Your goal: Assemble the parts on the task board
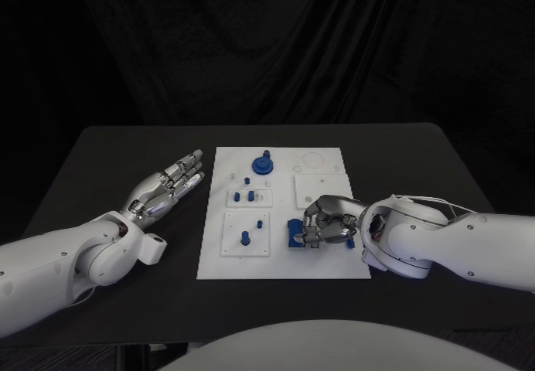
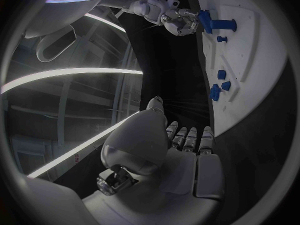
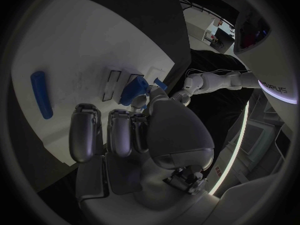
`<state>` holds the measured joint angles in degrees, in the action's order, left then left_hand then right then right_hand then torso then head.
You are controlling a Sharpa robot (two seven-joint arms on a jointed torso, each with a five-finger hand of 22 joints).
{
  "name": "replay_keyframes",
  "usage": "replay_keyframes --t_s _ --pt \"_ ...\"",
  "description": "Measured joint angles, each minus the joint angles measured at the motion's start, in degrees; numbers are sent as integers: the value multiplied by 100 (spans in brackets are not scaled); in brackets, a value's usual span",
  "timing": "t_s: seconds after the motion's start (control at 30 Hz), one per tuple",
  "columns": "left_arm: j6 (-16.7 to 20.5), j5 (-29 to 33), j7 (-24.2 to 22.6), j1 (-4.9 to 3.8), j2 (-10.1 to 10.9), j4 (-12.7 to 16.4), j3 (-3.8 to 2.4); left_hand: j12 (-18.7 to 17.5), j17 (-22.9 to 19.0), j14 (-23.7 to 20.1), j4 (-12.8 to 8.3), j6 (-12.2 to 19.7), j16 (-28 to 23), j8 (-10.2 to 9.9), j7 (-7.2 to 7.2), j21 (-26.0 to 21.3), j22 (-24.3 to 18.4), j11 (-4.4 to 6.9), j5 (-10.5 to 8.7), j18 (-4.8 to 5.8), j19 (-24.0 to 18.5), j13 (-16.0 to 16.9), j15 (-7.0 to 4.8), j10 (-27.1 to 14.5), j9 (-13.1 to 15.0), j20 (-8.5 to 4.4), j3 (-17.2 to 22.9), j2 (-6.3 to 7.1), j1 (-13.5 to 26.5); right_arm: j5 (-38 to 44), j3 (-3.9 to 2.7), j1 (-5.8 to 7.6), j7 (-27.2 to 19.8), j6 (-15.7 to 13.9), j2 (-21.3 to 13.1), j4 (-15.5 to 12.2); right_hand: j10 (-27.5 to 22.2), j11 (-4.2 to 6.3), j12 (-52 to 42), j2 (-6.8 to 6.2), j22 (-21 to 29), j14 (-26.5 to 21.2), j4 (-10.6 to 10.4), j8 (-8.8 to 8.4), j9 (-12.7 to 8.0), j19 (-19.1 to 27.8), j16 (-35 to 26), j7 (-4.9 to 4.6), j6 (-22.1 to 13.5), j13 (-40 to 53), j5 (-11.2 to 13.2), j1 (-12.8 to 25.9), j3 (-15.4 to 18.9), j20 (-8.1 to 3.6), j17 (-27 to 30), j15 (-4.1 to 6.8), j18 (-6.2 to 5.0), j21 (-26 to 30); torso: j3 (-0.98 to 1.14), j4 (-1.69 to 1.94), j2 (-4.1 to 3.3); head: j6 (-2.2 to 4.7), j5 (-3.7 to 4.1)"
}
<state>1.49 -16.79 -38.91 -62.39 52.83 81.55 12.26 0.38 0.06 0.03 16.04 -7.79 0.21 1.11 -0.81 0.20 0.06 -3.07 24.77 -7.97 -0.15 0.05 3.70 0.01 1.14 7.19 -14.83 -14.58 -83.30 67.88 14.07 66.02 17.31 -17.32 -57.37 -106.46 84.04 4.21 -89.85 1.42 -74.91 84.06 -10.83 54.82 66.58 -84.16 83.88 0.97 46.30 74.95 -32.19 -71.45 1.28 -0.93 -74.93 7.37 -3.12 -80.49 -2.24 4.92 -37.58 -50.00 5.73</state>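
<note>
The white task board lies in the middle of the black table. My right hand rests over the board's near right part, its fingers curled around a blue part that sticks out at the fingertips. The left wrist view shows this blue part beside a separate peg that stands on the board. In the right wrist view the blue part sits at the tips of the fingers. My left hand is held open and empty above the table, just left of the board.
A round blue part stands at the board's far middle. Small blue pegs stand in the left insets, one more peg nearer me. A long blue bar lies on the board near my right hand.
</note>
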Motion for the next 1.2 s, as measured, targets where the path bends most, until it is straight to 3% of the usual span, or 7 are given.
replay_keyframes --t_s 0.43,0.57,0.73,0.97,1.07,1.13,1.2 --pt "-29 0 0 3 -1 -1 0 0 2 -20 0 0 0 0 0 0 1 0 0 0 20 1 20 0 0 20 0 0 0 22 11 -20 23 138 30 93 0 0 0 -80 0 0 112 -325 -194 20 0 -34 -290 -1 85 -217 -170 -20 0 0 0 0 0 1 -1 0 -14" --pt "-36 0 0 4 -1 -1 0 0 3 1 0 0 0 0 0 0 1 0 0 0 20 1 41 0 0 19 0 0 0 30 10 -20 37 167 55 108 0 -1 0 -100 0 0 -23 -510 -326 20 0 -42 -346 -1 734 -99 -132 -20 1 0 0 0 0 1 -1 0 -10" --pt "-45 0 0 5 -1 -1 0 0 3 1 0 0 0 0 0 0 2 0 0 0 19 2 40 0 0 19 0 0 0 93 10 -31 57 176 57 110 0 -1 0 -144 0 0 -369 -651 -479 20 0 -117 -271 -2 1590 394 148 -20 1 0 0 0 0 1 -1 0 -15" --pt "-58 0 0 7 4 -1 0 0 3 1 0 0 0 0 0 0 2 0 0 0 19 3 40 0 0 19 0 0 0 219 11 -38 39 76 -5 89 0 -1 0 -145 0 0 -566 -695 -565 20 28 -93 -189 -2 2405 704 403 -20 1 0 0 -23 1 1 -1 0 -25" --pt "-58 0 0 9 9 1 0 0 1 0 0 -21 0 0 21 0 2 0 0 0 19 3 40 0 4 19 0 0 0 265 11 -39 2 -44 -97 31 0 0 0 -129 0 0 -566 -704 -580 20 29 -105 -176 -2 2399 762 435 -19 1 0 0 -55 1 1 -1 0 -35" --pt "-58 0 0 10 18 6 0 0 0 0 0 -21 0 0 21 0 2 -17 0 0 19 4 40 17 7 19 0 0 0 302 10 -39 -30 -174 -189 -28 0 -1 0 -64 0 0 -570 -875 -715 20 65 -93 -41 -2 1861 1086 565 -20 1 0 0 -72 1 1 -1 0 -48" --pt "-58 0 0 10 24 9 0 0 -1 0 0 -21 0 0 21 0 2 -23 0 0 19 4 40 21 7 19 0 -1 -1 361 0 -38 -55 -322 -311 -106 0 -1 0 -35 0 0 -586 -995 -812 20 67 -84 71 -3 1646 1197 624 -20 1 0 0 -72 1 1 -1 0 -57"
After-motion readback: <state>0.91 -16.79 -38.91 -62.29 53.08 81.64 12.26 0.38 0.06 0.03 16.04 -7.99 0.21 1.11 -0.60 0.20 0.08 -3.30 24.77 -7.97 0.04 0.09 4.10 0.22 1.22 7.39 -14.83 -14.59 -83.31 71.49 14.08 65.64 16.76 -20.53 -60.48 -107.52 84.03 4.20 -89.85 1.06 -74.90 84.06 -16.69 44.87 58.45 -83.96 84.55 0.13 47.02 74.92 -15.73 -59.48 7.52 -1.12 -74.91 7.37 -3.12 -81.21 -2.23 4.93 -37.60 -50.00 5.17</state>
